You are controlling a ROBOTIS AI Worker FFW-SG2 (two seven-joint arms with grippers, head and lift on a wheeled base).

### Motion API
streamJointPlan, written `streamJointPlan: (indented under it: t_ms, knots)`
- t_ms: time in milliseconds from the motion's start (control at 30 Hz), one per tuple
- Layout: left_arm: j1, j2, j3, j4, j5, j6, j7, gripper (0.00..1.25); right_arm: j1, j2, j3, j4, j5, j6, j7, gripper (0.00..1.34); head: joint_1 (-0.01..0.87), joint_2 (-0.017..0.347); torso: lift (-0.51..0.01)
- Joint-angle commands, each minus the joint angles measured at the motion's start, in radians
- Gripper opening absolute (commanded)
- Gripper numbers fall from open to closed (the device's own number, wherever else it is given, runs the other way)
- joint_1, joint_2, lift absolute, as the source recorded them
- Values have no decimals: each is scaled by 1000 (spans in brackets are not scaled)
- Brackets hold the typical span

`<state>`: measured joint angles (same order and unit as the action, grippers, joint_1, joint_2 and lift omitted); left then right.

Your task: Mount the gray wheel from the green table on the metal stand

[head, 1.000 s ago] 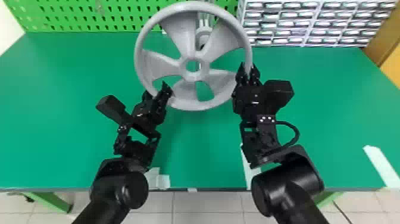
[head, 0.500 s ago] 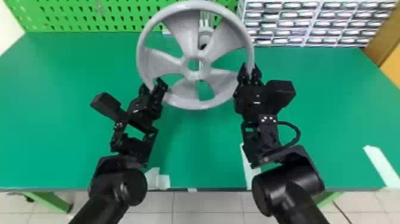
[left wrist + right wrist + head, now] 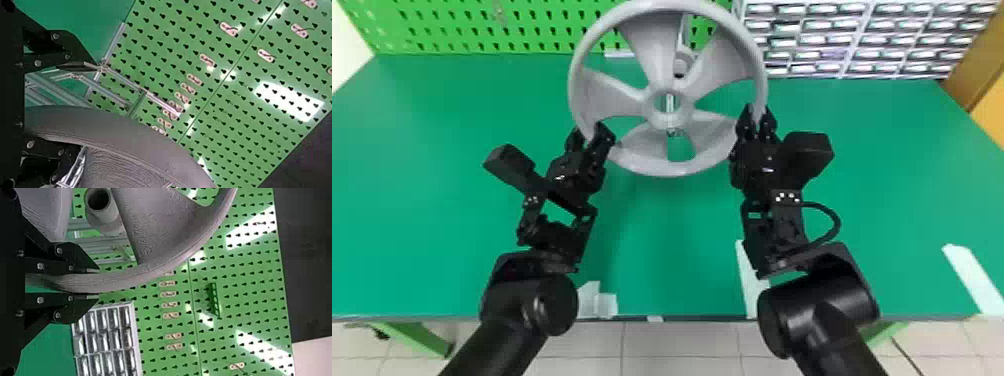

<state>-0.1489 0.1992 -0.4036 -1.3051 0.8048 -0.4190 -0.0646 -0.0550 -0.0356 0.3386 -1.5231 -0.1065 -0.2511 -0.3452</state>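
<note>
Near left on the gray wheel (image 3: 659, 82): my left gripper (image 3: 588, 132), shifted farther along, spread astride the rim (image 3: 674, 169); right gripper (image 3: 757, 113), clamped on. Mounting likely awaits regrip.

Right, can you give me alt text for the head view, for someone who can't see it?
Gray spoked wheel above a green table, its right side clamped in the black right gripper, while the black left gripper stands open around the lower-left rim. Behind are part of the metal stand and a green perforated panel.

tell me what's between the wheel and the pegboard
The metal stand lies between the wheel and the pegboard, as the right wrist view shows.
</note>
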Motion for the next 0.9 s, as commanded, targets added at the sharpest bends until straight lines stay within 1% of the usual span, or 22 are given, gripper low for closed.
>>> streamJointPlan:
  t_ms: [0, 333, 433, 567, 733, 867]
  knots:
    - [-29, -1, -14, 17, -2, 9, 0, 534, -11, 2, -3, 9, 1, -1, 0, 184, 868, 52, -93]
    - [-80, -3, -46, 55, -9, 9, -1, 534, -34, 6, -15, 34, 1, -13, 0, 184, 868, 52, -93]
    - [-92, -7, -46, 76, -15, 9, -17, 534, -42, 8, -15, 49, 5, -25, 0, 184, 868, 52, -93]
    - [-106, -15, -46, 104, -22, 9, -35, 534, -49, 9, -24, 70, 21, -43, 0, 184, 868, 52, -93]
    - [-113, -37, -21, 135, -58, 9, -57, 534, -60, 9, -30, 106, 34, -65, 0, 184, 868, 52, -93]
    - [-124, -41, -15, 161, -67, 2, -66, 534, -68, 9, -35, 127, 39, -76, 0, 184, 868, 52, -93]
